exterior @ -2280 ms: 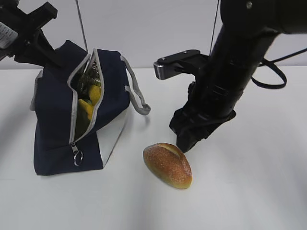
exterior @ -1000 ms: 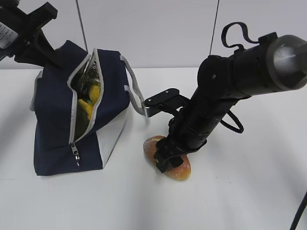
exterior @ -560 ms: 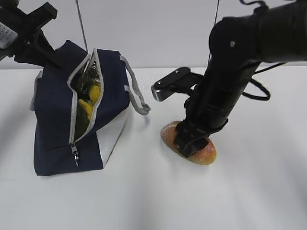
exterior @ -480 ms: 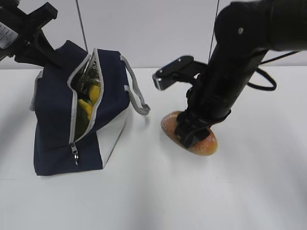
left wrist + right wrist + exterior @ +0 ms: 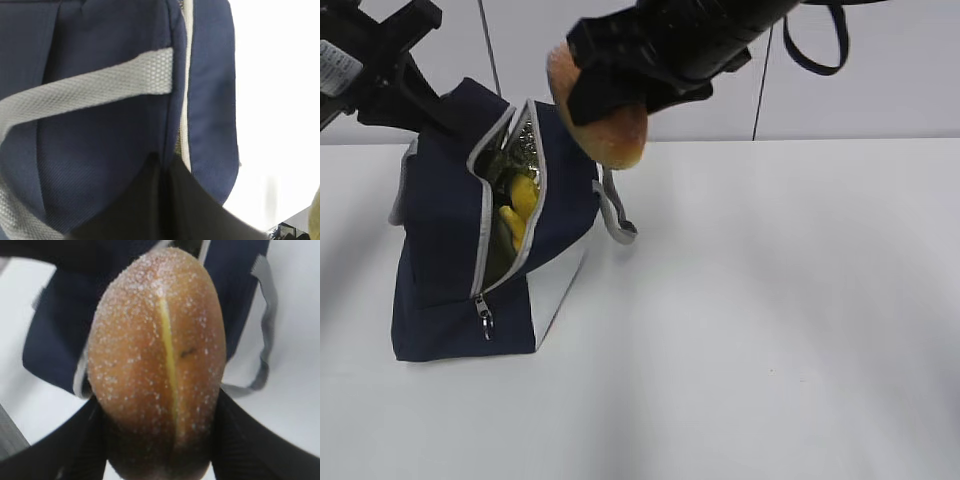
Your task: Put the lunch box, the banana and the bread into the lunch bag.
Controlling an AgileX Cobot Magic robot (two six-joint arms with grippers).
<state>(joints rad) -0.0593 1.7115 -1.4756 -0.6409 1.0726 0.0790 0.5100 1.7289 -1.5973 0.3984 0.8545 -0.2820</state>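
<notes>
The bread (image 5: 605, 120) hung in the air just above the open mouth of the lunch bag (image 5: 440, 230), clamped across its middle by the right gripper (image 5: 620, 85). It looked light, with a crust likely to dent under hard pressure, so a gentle grip across the widest part seemed best. Inside the bag, the banana (image 5: 520, 205) showed yellow through the opening. The left gripper (image 5: 390, 75) sat at the bag's upper rear edge, fingers closed, apparently pinching the fabric.
</notes>
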